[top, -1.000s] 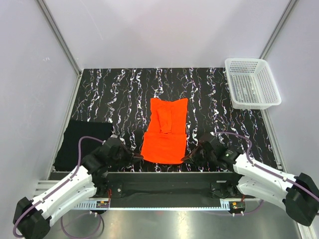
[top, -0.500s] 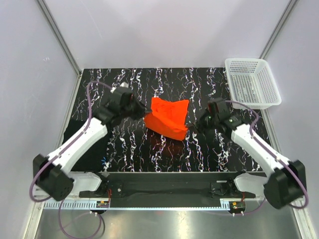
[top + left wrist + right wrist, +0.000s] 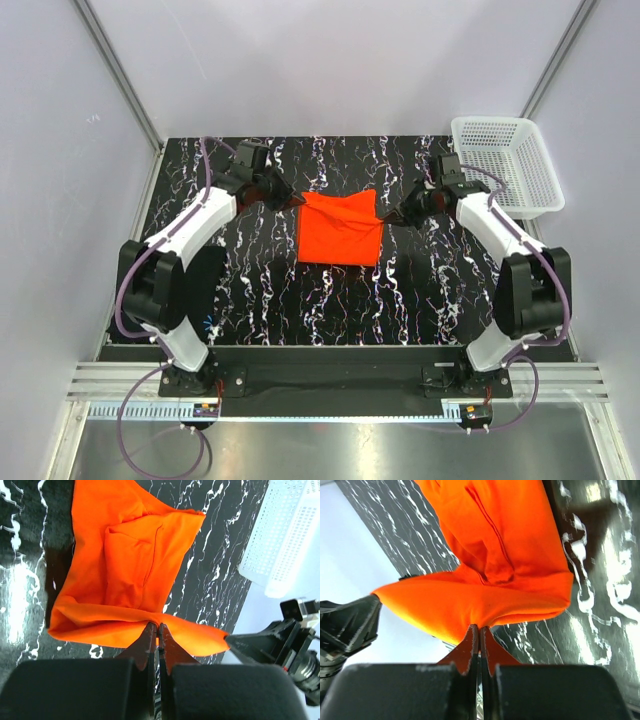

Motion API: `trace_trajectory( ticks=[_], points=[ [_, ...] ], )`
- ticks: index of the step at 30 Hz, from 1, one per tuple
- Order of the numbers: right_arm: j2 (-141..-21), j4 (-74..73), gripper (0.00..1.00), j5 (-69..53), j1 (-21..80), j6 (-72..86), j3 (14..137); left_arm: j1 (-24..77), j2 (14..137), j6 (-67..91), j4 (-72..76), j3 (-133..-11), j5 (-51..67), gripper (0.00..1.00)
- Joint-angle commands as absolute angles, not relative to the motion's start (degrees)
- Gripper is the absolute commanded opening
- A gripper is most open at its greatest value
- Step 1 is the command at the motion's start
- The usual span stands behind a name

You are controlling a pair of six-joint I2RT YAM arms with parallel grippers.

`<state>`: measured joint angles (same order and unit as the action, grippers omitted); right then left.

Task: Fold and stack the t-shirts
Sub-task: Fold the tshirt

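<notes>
1. On the black white-veined mat [image 3: 430, 290] that covers the counter, in its far half and about midway between left and right, lies the orange-red t-shirt [image 3: 340, 230], doubled over into a rough square.
2. The left arm [image 3: 195, 225] stretches across the mat to the shirt's far left corner. The left jaws are pressed together there, pinching a fold of orange cloth.
3. Seen from the left wrist, the shirt spreads away from the pinch. A smaller folded panel lies on its upper layer, and a rolled edge runs across just ahead of the jaws.
4. The right arm [image 3: 500, 235] reaches to the shirt's far right corner. The right jaws are likewise pressed together on a pinch of the orange cloth.
5. Seen from the right wrist, the held edge bulges above the layer beneath it, and that layer's side casts a dark shadow on the mat.
6. Each wrist view shows the other arm's jaws at the opposite tip of the same stretched edge, so the cloth runs taut between the two pinches.
7. The black t-shirt [image 3: 207, 290] lies flat at the near left of the mat, well apart from the orange one and largely hidden behind the left arm.
8. A white mesh basket [image 3: 505, 165] sits at the far right corner, just beyond the right arm's wrist and not touching the shirt.
</notes>
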<state>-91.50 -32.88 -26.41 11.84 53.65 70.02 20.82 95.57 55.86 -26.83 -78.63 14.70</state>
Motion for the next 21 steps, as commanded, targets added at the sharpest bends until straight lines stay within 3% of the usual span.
trace_trajectory(
  ticks=[1, 21],
  points=[
    [-95.3, -33.0, 0.0, -31.3, 10.1, 49.8, 75.9, 18.8, 97.3, 54.2, -23.2, -82.9, 18.9, 0.0],
    [-116.2, -33.3, 0.04, -38.6, 8.0, 48.3, 96.7, 13.5, 111.7, 57.3, -21.0, -92.8, 23.6, 0.0]
  ],
)
